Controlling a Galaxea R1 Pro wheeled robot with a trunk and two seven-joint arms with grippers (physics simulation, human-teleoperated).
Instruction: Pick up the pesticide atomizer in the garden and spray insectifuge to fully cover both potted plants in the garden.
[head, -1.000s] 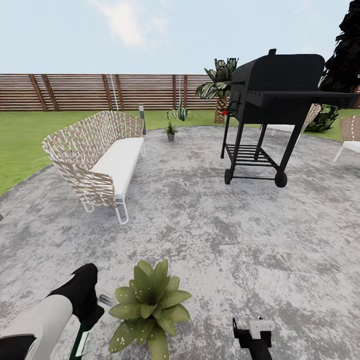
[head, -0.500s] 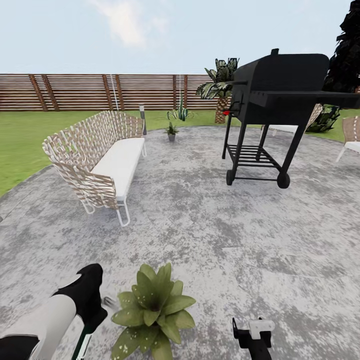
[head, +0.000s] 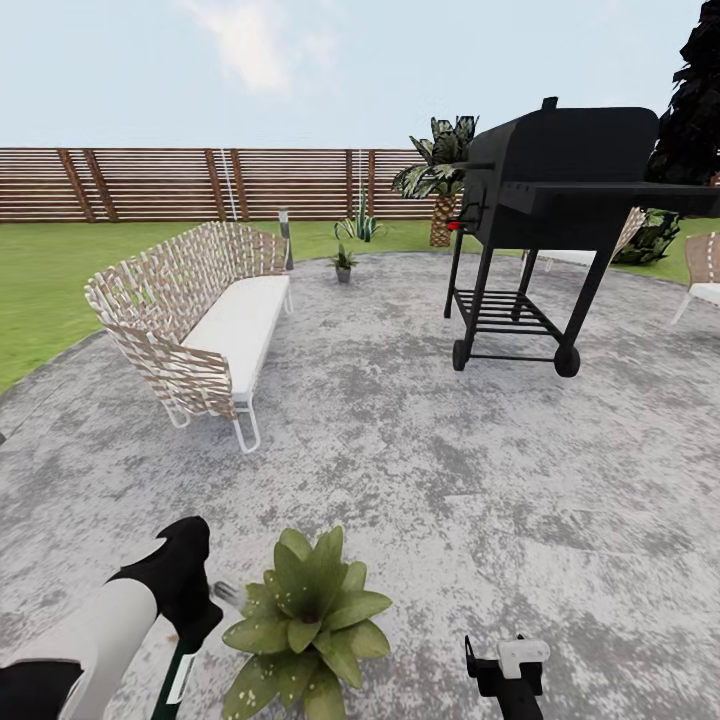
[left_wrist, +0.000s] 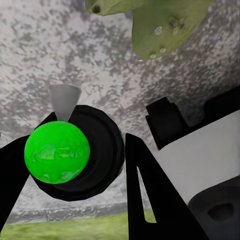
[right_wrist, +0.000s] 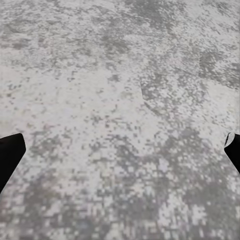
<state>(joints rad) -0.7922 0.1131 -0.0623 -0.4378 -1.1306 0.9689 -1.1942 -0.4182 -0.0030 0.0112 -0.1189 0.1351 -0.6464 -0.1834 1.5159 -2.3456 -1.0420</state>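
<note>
In the head view my left gripper (head: 182, 628) is shut on the pesticide atomizer (head: 180, 672), a slim dark-green body with a pale nozzle (head: 228, 594) pointing at the near potted plant (head: 305, 625) just to its right. The left wrist view shows the atomizer's green cap (left_wrist: 57, 149) and grey nozzle (left_wrist: 64, 100) between my black fingers (left_wrist: 145, 195), with the plant's leaves (left_wrist: 162, 25) just ahead. A second small potted plant (head: 343, 263) stands far off by the paving's back edge. My right gripper (head: 505, 662) hangs open over bare paving (right_wrist: 120, 120), right of the near plant.
A wicker bench (head: 200, 315) stands on the left of the round grey paving (head: 420, 450). A black wheeled grill (head: 545, 215) is at the right. A bollard light (head: 284, 232), an agave (head: 359, 225), a palm (head: 438, 170), lawn and the slatted fence (head: 180, 183) lie behind.
My left gripper has shifted the atomizer slightly right, bringing the nozzle closer to the near plant. The camera moved a little early on. The right gripper is unmoved.
</note>
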